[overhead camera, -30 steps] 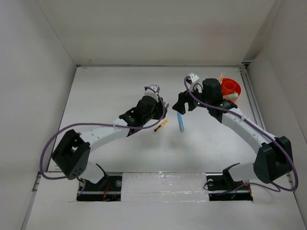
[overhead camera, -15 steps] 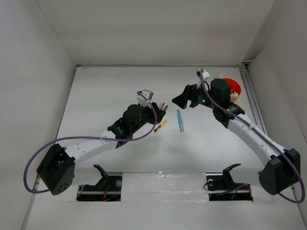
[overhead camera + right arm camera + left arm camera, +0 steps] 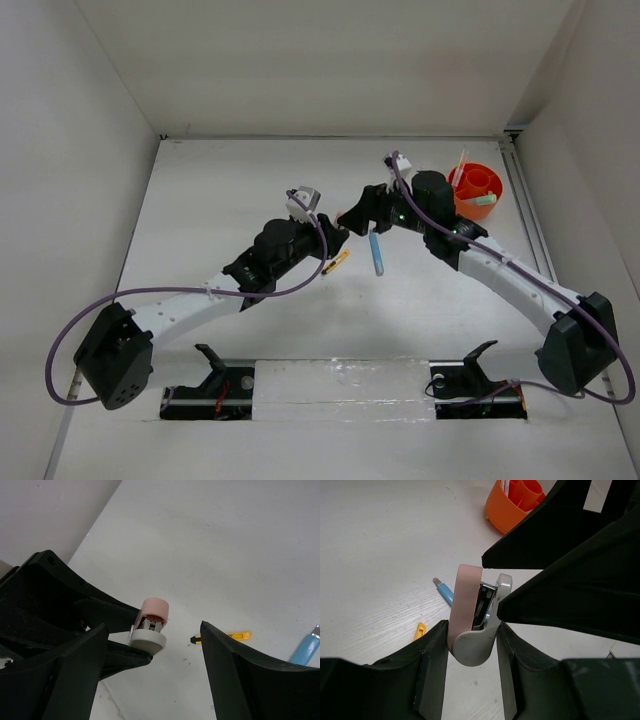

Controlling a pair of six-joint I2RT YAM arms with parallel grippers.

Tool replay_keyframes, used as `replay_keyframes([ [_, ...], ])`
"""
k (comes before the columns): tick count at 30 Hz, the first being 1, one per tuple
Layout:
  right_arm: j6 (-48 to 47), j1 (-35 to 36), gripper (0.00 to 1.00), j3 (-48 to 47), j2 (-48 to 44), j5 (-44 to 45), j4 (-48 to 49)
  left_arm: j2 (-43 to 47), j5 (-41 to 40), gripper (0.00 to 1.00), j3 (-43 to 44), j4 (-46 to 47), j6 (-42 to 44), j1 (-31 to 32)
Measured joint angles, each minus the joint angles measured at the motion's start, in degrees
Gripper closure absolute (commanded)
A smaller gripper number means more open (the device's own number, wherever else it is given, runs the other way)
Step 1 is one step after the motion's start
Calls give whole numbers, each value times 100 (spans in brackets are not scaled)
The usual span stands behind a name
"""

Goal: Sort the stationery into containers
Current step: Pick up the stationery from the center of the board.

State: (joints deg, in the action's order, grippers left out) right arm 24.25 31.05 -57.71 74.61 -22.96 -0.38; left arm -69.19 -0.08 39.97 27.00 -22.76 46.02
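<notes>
Small pink-and-white stapler (image 3: 472, 617) hangs mid-frame in the top view, pinched by the left gripper (image 3: 470, 645) above the table. The right gripper (image 3: 152, 627) stands spread wide, tips close beside it. The orange cup (image 3: 482, 208) sits upper right.

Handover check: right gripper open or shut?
Open: the right gripper has its fingers wide apart, facing the stapler in the left gripper.

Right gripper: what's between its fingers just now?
The pink-and-white piece, gripped by the left gripper, sits between the open fingers of the right gripper. The right wrist view shows it.
</notes>
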Motion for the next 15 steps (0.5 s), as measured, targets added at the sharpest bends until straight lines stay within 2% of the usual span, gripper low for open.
replay_keyframes([
  [3,57,55,27,-13,83,9,131,24,11,100,0,0,7,0],
  [4,72,63,36,-24,122,9,166,35,22,100,0,0,22,0],
  [8,175,120,51,-39,286,4,378,68,50,100,0,-4,39,0],
  [11,247,166,65,-42,356,-24,496,83,50,100,-9,-24,66,0],
  [12,271,170,79,-42,372,-31,531,85,50,100,-11,-44,83,-2],
  [13,264,181,88,-44,387,-44,570,90,44,100,-11,-63,109,0],
  [14,275,184,96,-46,393,-68,581,103,48,100,-13,-79,133,-2],
  [15,319,179,100,-46,409,-98,601,114,42,100,-15,-87,144,-2],
])
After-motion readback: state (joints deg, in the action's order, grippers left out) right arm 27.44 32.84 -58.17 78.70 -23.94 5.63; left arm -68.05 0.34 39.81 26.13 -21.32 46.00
